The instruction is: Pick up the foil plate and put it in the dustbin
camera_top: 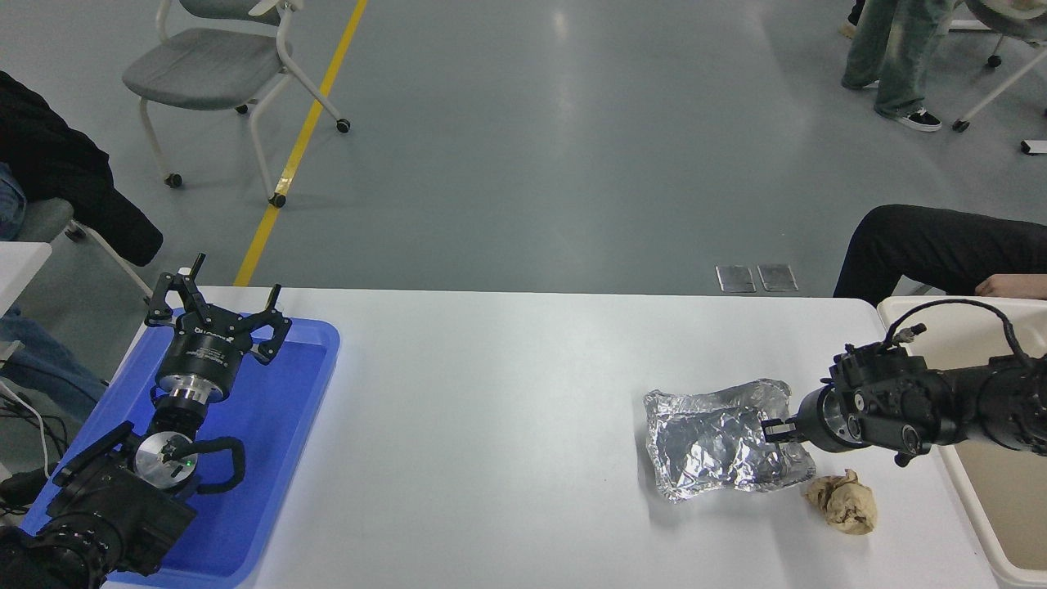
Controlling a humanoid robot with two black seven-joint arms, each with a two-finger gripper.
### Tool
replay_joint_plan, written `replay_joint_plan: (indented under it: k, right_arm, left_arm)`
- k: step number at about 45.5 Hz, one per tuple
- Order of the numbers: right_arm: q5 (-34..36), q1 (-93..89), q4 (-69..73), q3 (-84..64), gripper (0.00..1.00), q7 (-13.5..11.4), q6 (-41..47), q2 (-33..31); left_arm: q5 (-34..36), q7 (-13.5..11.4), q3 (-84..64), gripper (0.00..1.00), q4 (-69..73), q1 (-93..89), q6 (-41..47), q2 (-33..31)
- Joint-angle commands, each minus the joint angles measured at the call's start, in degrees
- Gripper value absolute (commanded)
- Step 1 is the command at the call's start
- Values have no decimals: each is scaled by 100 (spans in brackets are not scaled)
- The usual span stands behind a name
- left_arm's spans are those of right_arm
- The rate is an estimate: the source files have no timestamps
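The foil plate (720, 446), a crinkled silver tray, lies on the white table (491, 425) at the right of centre. My right gripper (775, 429) comes in low from the right edge, and its fingers are closed together on the plate's right rim. The plate still rests on the table. The cream-beige dustbin (994, 491) stands at the table's right end, partly behind my right arm. My left gripper (217, 315) is parked open above the blue tray at the lower left.
A crumpled tan paper ball (842, 503) lies just in front of the plate's right corner. The blue tray (278, 425) fills the table's left end. A person's dark-clad leg (924, 245) and hand (1010, 286) are beside the dustbin's far rim.
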Motion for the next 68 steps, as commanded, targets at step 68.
replay_joint_plan:
  k: [68]
  right_arm:
    - [-890,6180,2331,-2138,0,44,2922,-1751]
  left_arm:
    - [0,-9,0,100,1,2,0,18]
